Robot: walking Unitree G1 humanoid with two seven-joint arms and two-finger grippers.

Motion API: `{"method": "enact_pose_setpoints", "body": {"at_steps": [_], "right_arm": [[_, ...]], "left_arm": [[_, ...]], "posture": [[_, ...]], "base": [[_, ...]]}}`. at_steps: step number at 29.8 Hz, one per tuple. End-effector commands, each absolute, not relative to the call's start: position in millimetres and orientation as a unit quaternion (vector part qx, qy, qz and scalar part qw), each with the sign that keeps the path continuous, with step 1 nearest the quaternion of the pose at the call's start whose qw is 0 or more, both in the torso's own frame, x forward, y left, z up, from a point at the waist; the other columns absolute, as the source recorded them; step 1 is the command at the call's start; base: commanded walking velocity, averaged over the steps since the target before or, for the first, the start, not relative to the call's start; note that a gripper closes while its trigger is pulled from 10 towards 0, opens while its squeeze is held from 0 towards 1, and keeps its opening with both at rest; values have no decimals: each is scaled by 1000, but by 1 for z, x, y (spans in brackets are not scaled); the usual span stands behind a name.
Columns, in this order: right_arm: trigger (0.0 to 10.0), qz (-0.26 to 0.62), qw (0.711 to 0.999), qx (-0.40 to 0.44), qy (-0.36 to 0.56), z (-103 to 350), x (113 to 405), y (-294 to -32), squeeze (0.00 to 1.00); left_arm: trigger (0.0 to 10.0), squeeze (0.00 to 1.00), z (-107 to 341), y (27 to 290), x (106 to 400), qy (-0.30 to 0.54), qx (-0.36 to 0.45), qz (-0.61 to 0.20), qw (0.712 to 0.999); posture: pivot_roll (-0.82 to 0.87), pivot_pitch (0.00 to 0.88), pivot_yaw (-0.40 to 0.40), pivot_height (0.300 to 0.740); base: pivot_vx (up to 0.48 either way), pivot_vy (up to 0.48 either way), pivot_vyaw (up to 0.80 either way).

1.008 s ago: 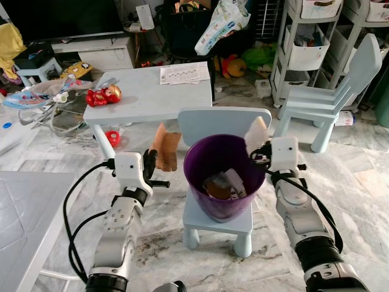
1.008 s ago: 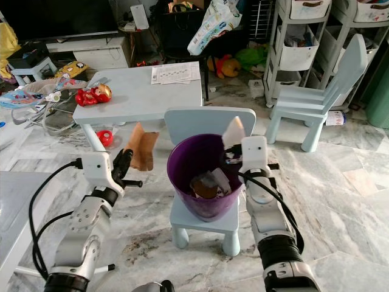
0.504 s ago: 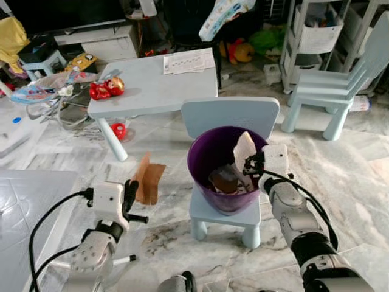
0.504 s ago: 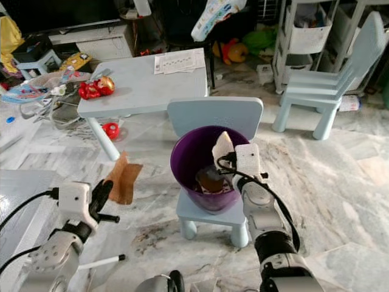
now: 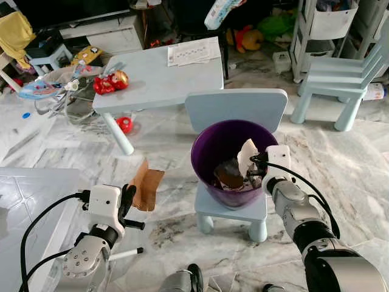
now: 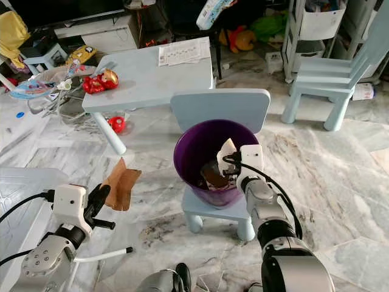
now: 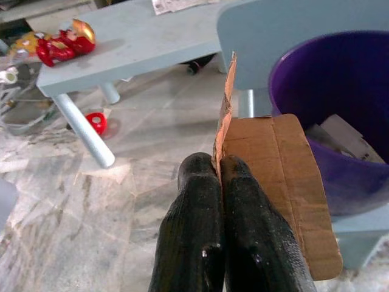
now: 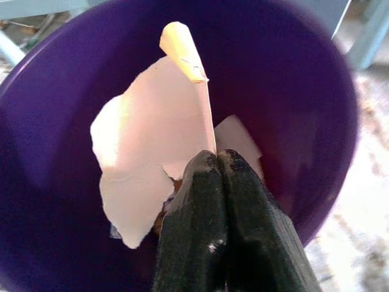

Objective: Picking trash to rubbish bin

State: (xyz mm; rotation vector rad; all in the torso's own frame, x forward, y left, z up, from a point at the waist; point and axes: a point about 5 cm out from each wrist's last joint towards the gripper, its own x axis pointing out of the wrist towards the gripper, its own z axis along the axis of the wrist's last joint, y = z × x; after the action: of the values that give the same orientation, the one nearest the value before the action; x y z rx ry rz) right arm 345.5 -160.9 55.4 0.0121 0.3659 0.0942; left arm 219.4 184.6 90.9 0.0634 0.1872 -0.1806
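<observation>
A purple rubbish bin point(image 5: 206, 159) stands on the seat of a small pale blue chair point(image 5: 236, 111). My right gripper point(image 5: 255, 169) reaches inside the bin's right rim, shut on a pale torn paper scrap point(image 8: 152, 146) that sticks up from its fingers. Brown and white trash point(image 5: 230, 176) lies at the bin's bottom. My left gripper point(image 5: 129, 198) hangs low to the left of the chair, shut on a brown cardboard piece point(image 7: 285, 182) held above the marble floor.
A pale blue kids' table point(image 5: 159, 79) with a red toy point(image 5: 108, 82) and papers stands behind the chair. A second blue chair point(image 5: 340, 85) is at the right rear. A white surface point(image 5: 24, 213) lies at my left. Clutter lines the back wall.
The camera has tilted down slightly. My right gripper has lowered the paper scrap from the bin's rim deeper into the bin. The left gripper has dropped lower, away from the bin, with the cardboard.
</observation>
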Motion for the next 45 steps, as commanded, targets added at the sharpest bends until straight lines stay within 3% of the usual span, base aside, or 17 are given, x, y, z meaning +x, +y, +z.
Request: {"method": "enact_pose_setpoints", "body": {"at_steps": [1, 16, 23, 28, 30, 31, 34, 36, 38, 41, 44, 45], "right_arm": [[10000, 61, 980, 19, 186, 54, 346, -152, 1000], [10000, 5, 987, -2, 159, 65, 352, -171, 1000], [10000, 6, 994, -32, 105, 86, 358, -181, 1000], [10000, 37, 996, -46, 73, 101, 345, -180, 1000], [10000, 57, 995, -43, 76, 106, 335, -176, 1000], [10000, 67, 994, -44, 79, 108, 329, -174, 1000], [10000, 95, 990, -41, 96, 110, 311, -170, 1000], [10000, 129, 984, -21, 121, 113, 288, -164, 1000], [10000, 146, 980, -13, 135, 114, 279, -162, 1000], [10000, 167, 972, 1, 165, 115, 261, -158, 1000], [10000, 179, 959, 19, 218, 115, 238, -154, 1000], [10000, 180, 955, 30, 236, 114, 231, -153, 1000]], "left_arm": [[1804, 0, 94, 191, 216, 97, 45, -86, 991], [1608, 0, 97, 183, 226, 94, 36, -93, 991], [1529, 0, 100, 162, 257, 69, 10, -111, 991], [1882, 0, 99, 135, 279, 54, -13, -141, 988], [2549, 0, 99, 123, 288, 47, -18, -151, 987], [3333, 0, 99, 117, 292, 43, -22, -155, 987], [3294, 0, 99, 102, 300, 36, -31, -165, 985], [4000, 0, 99, 86, 309, 31, -41, -173, 984], [4000, 0, 98, 80, 313, 31, -42, -175, 983], [6588, 0, 95, 68, 318, 34, -47, -182, 982], [9804, 0, 85, 54, 322, 46, -47, -187, 980], [10000, 0, 82, 50, 322, 51, -45, -189, 980]], "posture": [[224, 204, 194, 740], [197, 209, 185, 740], [106, 189, 152, 740], [33, 177, 131, 740], [2, 172, 124, 740], [-18, 170, 121, 740], [-47, 166, 114, 740], [-79, 162, 107, 740], [-94, 162, 104, 740], [-94, 162, 104, 740], [-136, 170, 96, 740], [-137, 172, 96, 740]], "base": [[0, 0, 0], [0, 0, 0], [0, 0, 0], [0, 0, 0], [0, 0, 0], [0, 0, 0], [0, 0, 0], [0, 0, 0], [0, 0, 0], [0, 0, 0], [0, 0, 0], [0, 0, 0]]}}
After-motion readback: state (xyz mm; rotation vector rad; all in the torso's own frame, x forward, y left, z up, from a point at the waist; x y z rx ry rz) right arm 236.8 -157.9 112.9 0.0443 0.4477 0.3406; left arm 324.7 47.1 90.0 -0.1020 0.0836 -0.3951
